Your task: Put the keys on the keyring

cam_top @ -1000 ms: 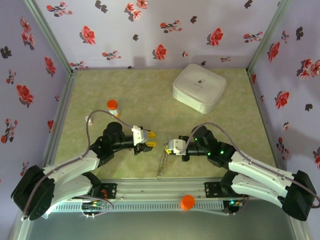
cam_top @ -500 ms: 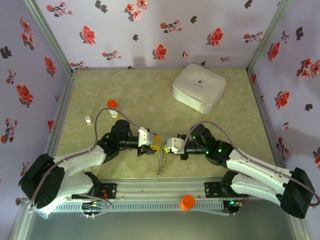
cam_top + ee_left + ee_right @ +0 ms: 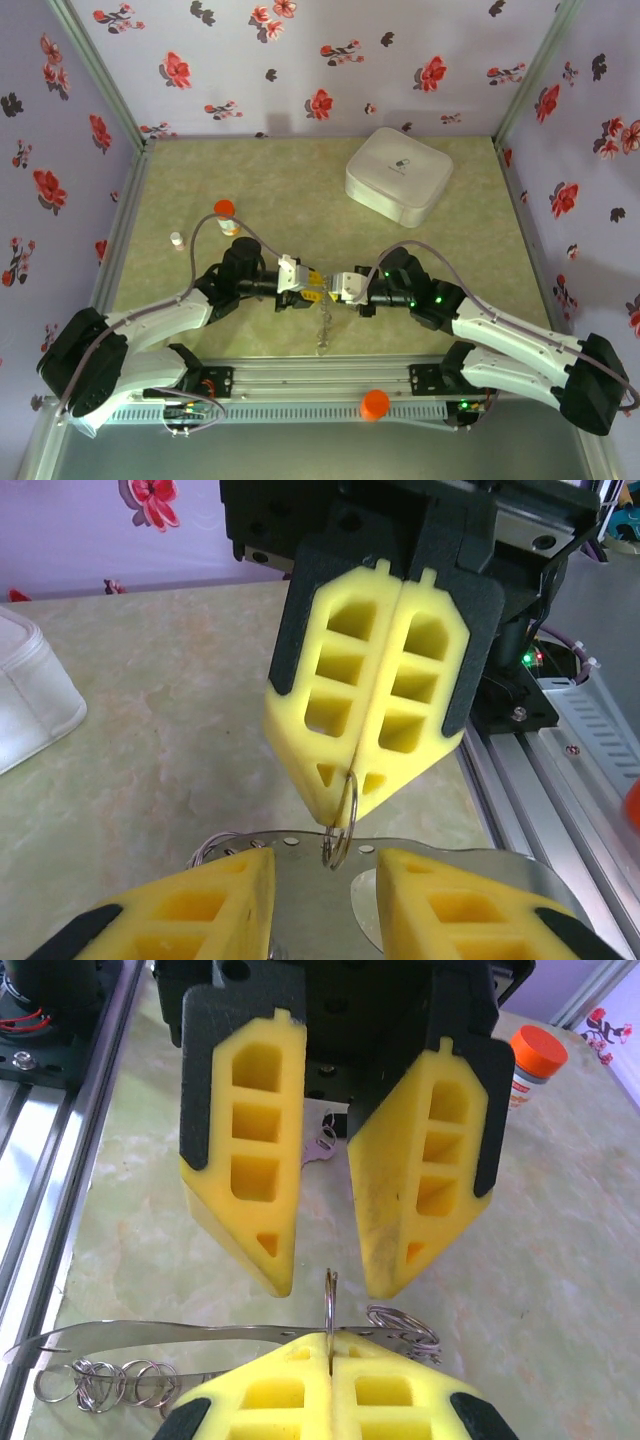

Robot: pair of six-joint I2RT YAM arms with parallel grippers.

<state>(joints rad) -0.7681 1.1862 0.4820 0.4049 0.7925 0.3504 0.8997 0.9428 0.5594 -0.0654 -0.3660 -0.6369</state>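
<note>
Nearer the arm bases than the white rounded-square plastic box (image 3: 398, 175), and a little to its left, the two grippers meet tip to tip. The right gripper (image 3: 330, 1345) has its yellow fingers pressed fully together, pinching a small silver wire ring (image 3: 329, 1300) that stands upright, edge-on, at their tips. The left gripper (image 3: 325, 1270) has its fingers part-way apart with nothing between them; the ring sits just off the mouth of that gap. A flat silver-grey metal key (image 3: 150, 1335) lies just under the ring. Below the tips the keyring (image 3: 322, 325), a thin silver metal chain, hangs away from the box toward the aluminium rail (image 3: 320, 380). Bare green mottled tabletop (image 3: 300, 190) spreads between the grippers and the box. An orange-capped vial (image 3: 225, 212) stands well left of the box.
</note>
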